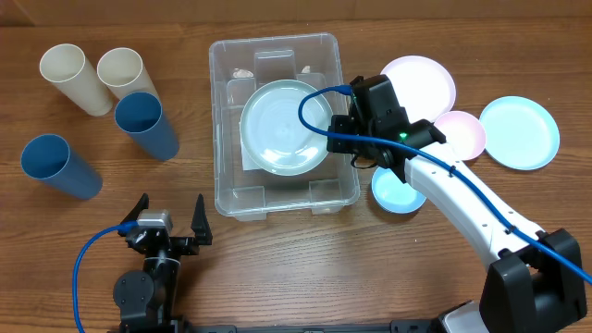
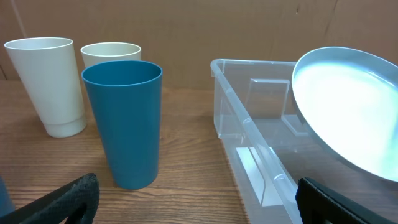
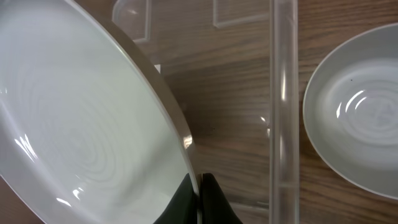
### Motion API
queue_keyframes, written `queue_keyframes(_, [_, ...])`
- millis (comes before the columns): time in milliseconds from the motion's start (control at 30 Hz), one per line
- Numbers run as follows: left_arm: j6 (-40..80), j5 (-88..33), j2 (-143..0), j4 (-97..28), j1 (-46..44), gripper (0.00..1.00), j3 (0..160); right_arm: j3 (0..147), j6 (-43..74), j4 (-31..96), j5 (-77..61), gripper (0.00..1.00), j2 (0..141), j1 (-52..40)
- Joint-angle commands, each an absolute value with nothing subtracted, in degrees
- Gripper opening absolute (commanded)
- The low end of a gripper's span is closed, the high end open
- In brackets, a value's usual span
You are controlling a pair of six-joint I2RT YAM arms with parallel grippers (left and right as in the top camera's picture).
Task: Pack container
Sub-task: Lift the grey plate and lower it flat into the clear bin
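Four cups stand mouth-up on the left of the wooden table (image 1: 277, 268). A cream cup (image 1: 74, 79) and a second cream cup (image 1: 125, 74) sit side by side at the far edge. A blue cup (image 1: 146, 123) is just in front of them, and another blue cup (image 1: 60, 166) is further left and nearer the robot.

The container (image 1: 220, 120) sits at the middle of the table, with a white label (image 1: 247, 159) on its floor. The right gripper (image 1: 340, 125) is clenched on the rim of a pale green plate (image 1: 285, 127). The plate hangs tilted over the container's inside, and in the left wrist view its raised edge stands above the clear wall.

The left gripper (image 1: 169, 220) rests near the front edge, well apart from the container, jaws spread wide and holding nothing.

Outside the container, to its right, lie a large pink plate (image 1: 421, 81), a small pink bowl (image 1: 462, 132), a light blue plate (image 1: 520, 131) and a small blue bowl (image 1: 396, 192). The blue bowl is partly under the right arm.
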State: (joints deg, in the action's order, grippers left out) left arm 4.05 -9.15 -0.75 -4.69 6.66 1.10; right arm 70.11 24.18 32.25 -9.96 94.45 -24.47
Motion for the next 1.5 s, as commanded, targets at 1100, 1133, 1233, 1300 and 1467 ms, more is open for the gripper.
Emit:
queue_keyframes(1100, [3.36,-8.82,-0.25,-4.62,7.16,1.0,0.82,70.5,24.29,40.66,-2.37,0.04,99.46,-32.84])
queue_keyframes(1133, [3.36,-8.82,-0.25,-4.62,7.16,1.0,0.82,70.5,24.29,40.75,-2.33,0.04,99.46,-32.77])
queue_keyframes(1233, [3.36,-8.82,-0.25,-4.62,7.16,1.0,0.82,70.5,24.32,40.77,-1.06,0.04,99.48,-32.73])
queue_keyframes(1300, [3.36,-8.82,-0.25,-4.62,7.16,1.0,0.82,70.5,24.29,40.71,-0.91,0.18,99.48,-32.73])
queue_keyframes(1467, [3.36,-8.82,-0.25,-4.62,7.16,1.0,0.82,70.52,24.18,40.45,-0.89,0.57,99.48,-32.73])
